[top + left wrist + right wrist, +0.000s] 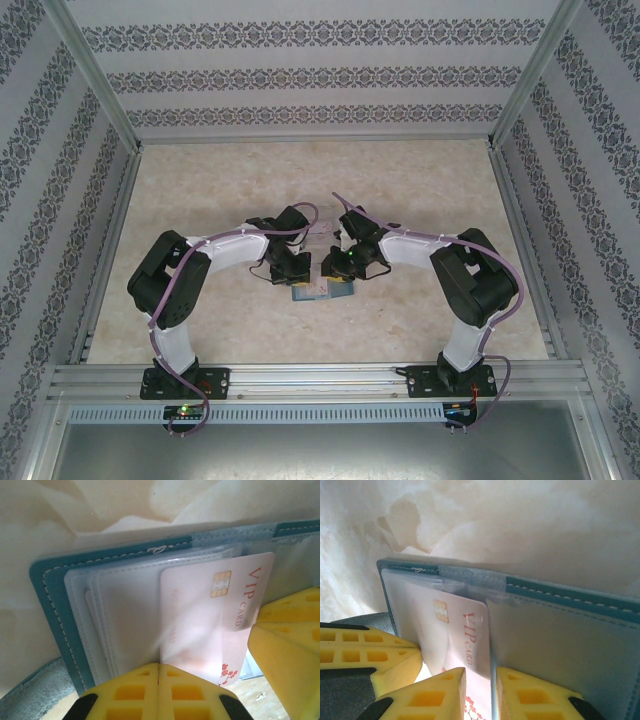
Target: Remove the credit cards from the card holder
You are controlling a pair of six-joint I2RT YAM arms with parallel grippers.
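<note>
At the middle of the worktop [430, 200], just ahead of both arms, I see the card holder [322, 291] lying open with the two wrists bent in over it. Through the left wrist camera its teal stitched cover [50, 625] frames a stack of clear sleeves [125, 620], and a pale credit card [210, 625] marked VIP sticks out of them at a slant. The left gripper [159, 667] has its yellow fingers pressed together with no gap, their tips at the near edge of the sleeves; I cannot tell whether they pinch anything. On the right wrist camera the right gripper [481, 675] has its fingers set narrow, the card's [460, 630] flowered end between them, so I read it as still closing on the card. One of its fingers [285, 640] lies on the card's outer edge.
</note>
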